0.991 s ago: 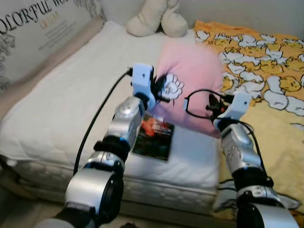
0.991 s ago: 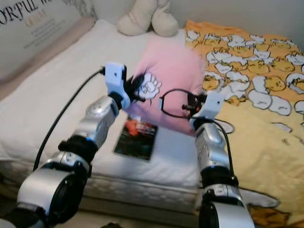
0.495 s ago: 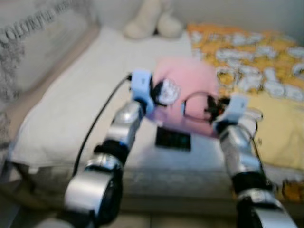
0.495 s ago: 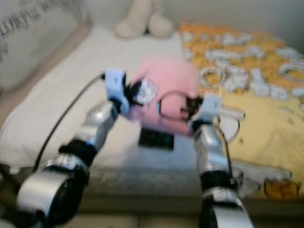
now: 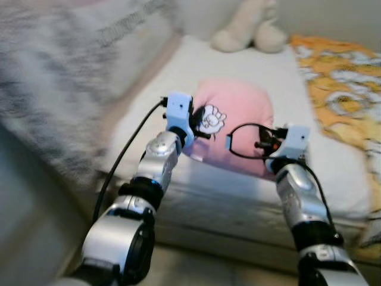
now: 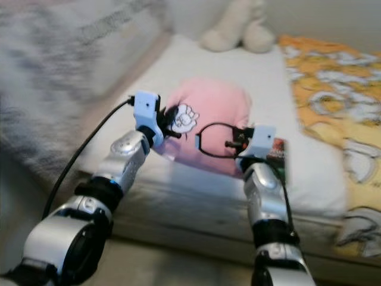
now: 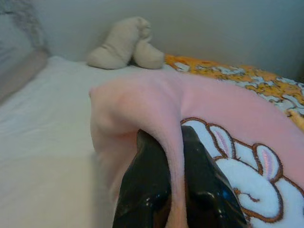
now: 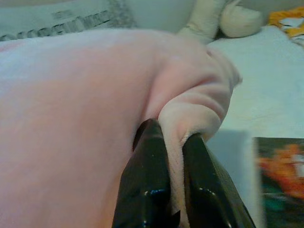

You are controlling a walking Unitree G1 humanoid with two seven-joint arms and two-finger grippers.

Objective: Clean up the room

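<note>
A pink pillow [image 5: 235,122] with a white rabbit patch [image 7: 244,180] hangs between my two arms above the white mattress [image 5: 238,59]. My left gripper [image 7: 176,185] is shut on the pillow's left corner, a fold of pink fabric pinched between its black fingers [image 7: 145,190]. My right gripper [image 8: 175,180] is shut on the opposite corner, fabric bunched between its fingers [image 8: 149,175]. A dark book [image 6: 275,156] lies on the mattress just past my right wrist, partly hidden by it.
A cream plush toy [image 5: 250,27] sits at the head of the bed. An orange and yellow duck-print blanket [image 5: 339,65] covers the right side. A large grey printed cushion [image 5: 65,77] stands blurred at the left. The mattress front edge [image 5: 238,205] is below my arms.
The whole view has swung left, so the bed sits further right and the book now shows right of my right wrist. Both grippers still hold the pink pillow.
</note>
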